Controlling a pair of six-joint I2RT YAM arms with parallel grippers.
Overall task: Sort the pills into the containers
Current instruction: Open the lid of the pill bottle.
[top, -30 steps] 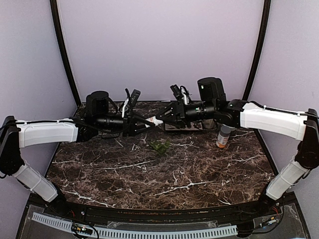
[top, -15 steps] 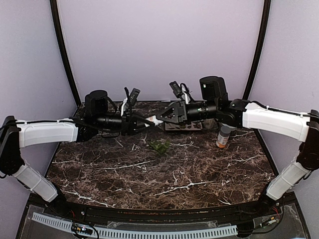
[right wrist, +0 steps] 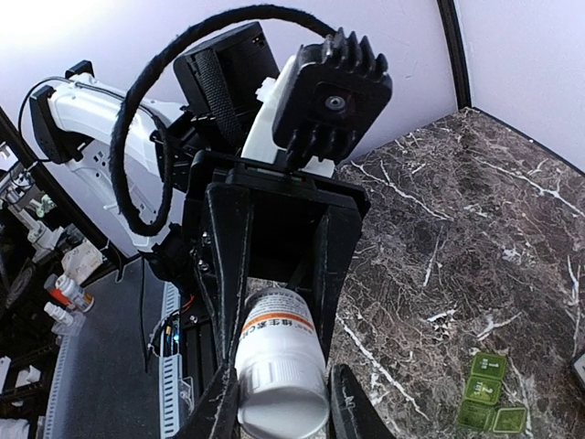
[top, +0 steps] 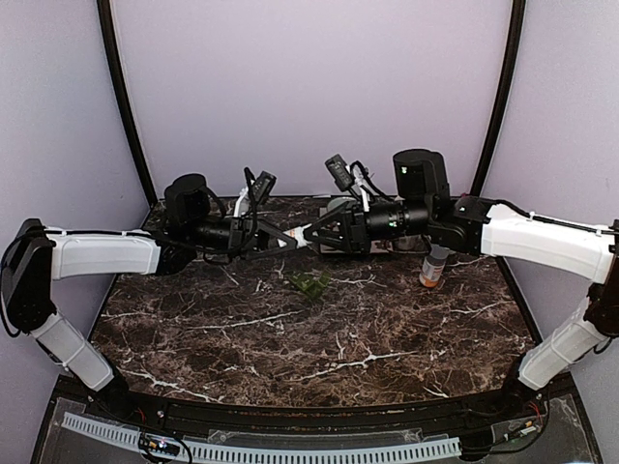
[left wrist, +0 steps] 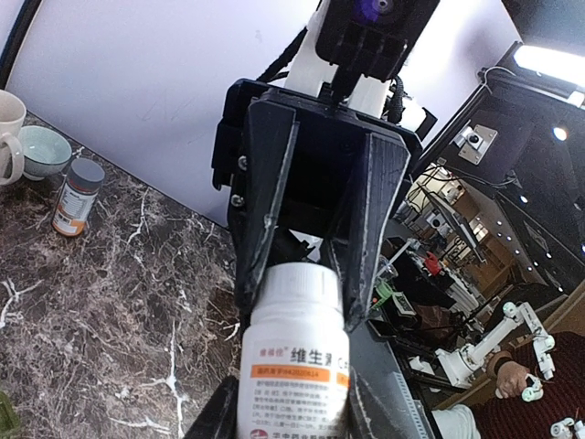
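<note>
One dark green pill box (top: 309,283) is seen lying on the marble table (top: 242,329), toward the far side, just in front of and below the spot where the two grippers meet. Its square green compartments are shown in the right wrist view. The pills cannot be made out at this size.

One white bottle (top: 301,235) is held in the air above the table, lying roughly level between the grippers. Its labelled body is clamped by the left gripper (top: 289,237), the fingers pressed against both sides. Its cap end is clasped by the right gripper (top: 312,235), the fingers narrowed onto the cap.

Two arms are counted. The left arm (top: 97,256) and the right arm (top: 537,235) are stretched inward from opposite sides, forearms roughly level, wrists turned to face each other.

One amber bottle (top: 431,268) is stood upright under the right arm, well apart from the pill box. One pale bowl (left wrist: 44,151) and one white mug (left wrist: 7,123) are seen just beside it in the left wrist view
</note>
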